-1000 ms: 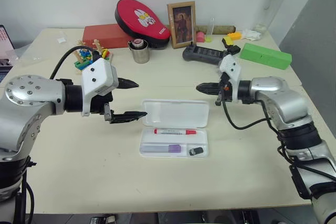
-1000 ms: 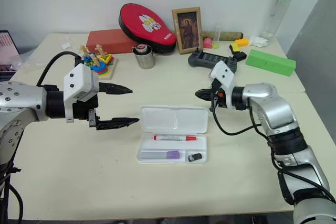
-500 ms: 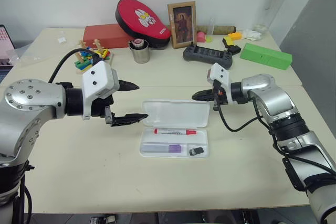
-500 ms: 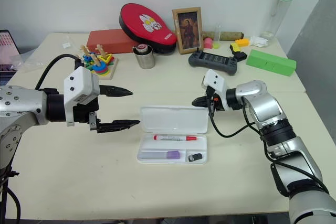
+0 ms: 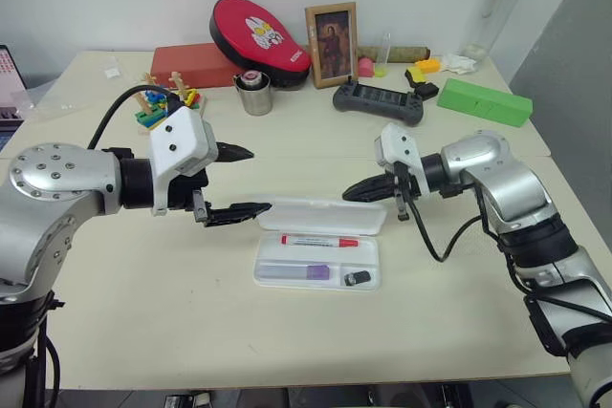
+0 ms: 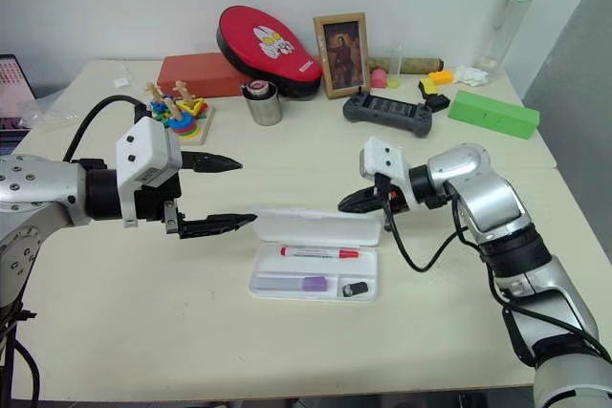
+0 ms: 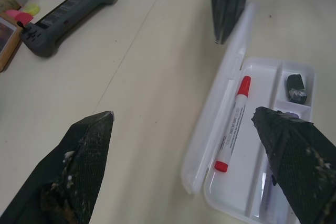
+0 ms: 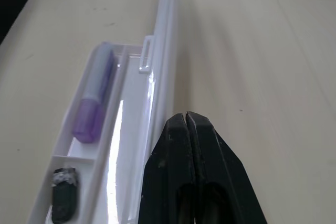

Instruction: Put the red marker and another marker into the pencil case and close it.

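The white pencil case (image 5: 368, 261) lies open at the table's middle. In its tray lie the red marker (image 5: 318, 240), the lilac-capped marker (image 5: 295, 272) and a small black item (image 5: 357, 277). The lid (image 5: 325, 217) stands tilted up along the tray's far side. My right gripper (image 5: 346, 195) is shut, and its tip rests against the lid's back near the right end; the right wrist view shows the shut fingertips (image 8: 186, 124) beside the lid's edge (image 8: 163, 51). My left gripper (image 5: 258, 181) hangs open just left of the case, holding nothing.
Along the table's back stand a green box (image 5: 483, 100), a black game controller (image 5: 376, 102), a photo frame (image 5: 331, 43), a metal cup (image 5: 254, 95), a red oval case (image 5: 258, 40) and a wooden toy stack (image 5: 163, 102).
My right gripper has swung toward me and leftward behind the case. The lid has risen from lying flat to standing tilted up. The left arm has not moved.
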You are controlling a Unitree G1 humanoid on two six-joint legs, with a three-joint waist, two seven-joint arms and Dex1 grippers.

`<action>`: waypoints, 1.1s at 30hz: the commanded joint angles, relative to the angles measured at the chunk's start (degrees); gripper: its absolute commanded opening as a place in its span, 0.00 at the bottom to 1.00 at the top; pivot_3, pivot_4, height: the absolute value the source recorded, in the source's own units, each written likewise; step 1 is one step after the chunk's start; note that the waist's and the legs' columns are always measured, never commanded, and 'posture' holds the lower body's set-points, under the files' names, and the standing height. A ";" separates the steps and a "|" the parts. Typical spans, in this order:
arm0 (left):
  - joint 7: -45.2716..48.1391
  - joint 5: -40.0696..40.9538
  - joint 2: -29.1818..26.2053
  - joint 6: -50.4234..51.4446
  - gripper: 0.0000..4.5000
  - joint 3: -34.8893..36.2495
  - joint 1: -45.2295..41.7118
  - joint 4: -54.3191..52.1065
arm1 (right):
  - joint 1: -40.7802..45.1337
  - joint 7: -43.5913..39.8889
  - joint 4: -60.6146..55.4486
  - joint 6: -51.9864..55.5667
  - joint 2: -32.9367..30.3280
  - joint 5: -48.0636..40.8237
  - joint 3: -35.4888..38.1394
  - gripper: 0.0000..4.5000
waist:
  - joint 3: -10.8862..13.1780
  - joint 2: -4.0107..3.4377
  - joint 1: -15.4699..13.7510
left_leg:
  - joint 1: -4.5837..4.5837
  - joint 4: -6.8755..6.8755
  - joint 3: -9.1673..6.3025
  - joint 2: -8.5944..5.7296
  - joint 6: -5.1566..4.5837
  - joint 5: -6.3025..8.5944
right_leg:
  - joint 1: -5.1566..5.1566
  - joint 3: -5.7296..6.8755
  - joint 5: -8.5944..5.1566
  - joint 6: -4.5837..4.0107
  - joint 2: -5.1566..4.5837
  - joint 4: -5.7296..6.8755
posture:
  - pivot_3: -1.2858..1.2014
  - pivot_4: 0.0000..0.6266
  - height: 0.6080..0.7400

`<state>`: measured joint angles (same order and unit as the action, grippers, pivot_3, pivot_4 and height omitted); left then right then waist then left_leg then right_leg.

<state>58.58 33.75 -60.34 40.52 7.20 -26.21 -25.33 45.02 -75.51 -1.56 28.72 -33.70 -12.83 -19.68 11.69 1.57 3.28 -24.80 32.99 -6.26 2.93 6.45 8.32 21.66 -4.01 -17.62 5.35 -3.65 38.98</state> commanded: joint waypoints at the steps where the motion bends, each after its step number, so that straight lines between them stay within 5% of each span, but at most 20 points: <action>1: -1.57 -0.08 0.66 -1.23 1.00 1.96 -1.67 -0.47 | -3.13 -1.22 -4.81 0.20 -1.74 -0.02 -1.75 0.00 | 0.00 0.00 -0.08 | 0.00 0.01 0.00 0.00 0.00 0.00 | -0.01 0.00 0.00 0.00 0.00 0.00 | 0.52 0.24 1.00; 17: -1.17 1.87 -0.46 0.18 1.00 3.87 2.48 -2.74 | -4.82 3.70 -6.12 4.69 2.12 2.31 -6.84 0.00 | 0.00 0.01 0.02 | 0.00 0.04 -0.01 0.00 0.00 0.00 | -0.01 -0.01 0.00 0.00 0.00 0.00 | 0.52 0.24 1.00; 25: 4.11 6.23 -4.44 3.33 1.00 11.09 19.08 -11.77 | -6.07 4.59 -3.50 3.30 3.61 5.04 -10.50 0.00 | -0.01 0.01 0.43 | 0.00 -0.03 -0.01 0.04 0.01 0.00 | 0.06 0.00 -0.01 -0.04 0.03 0.03 | 0.52 0.24 1.00; 33: 0.45 7.45 -3.58 4.03 1.00 10.31 16.94 -12.10 | -6.67 5.49 -0.42 2.50 4.29 6.87 -11.38 0.00 | -0.07 0.11 -0.01 | 0.29 0.12 0.02 0.07 0.01 0.00 | -0.28 -0.03 -0.11 0.15 0.05 0.00 | 0.52 0.24 1.00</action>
<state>59.43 40.38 -63.74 44.57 16.20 -8.68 -36.20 39.28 -70.34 -3.37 31.02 -29.19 -7.75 -29.32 11.61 1.68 3.27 -24.47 33.11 -6.24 3.01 6.46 8.32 21.35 -4.05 -17.73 5.49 -3.59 38.98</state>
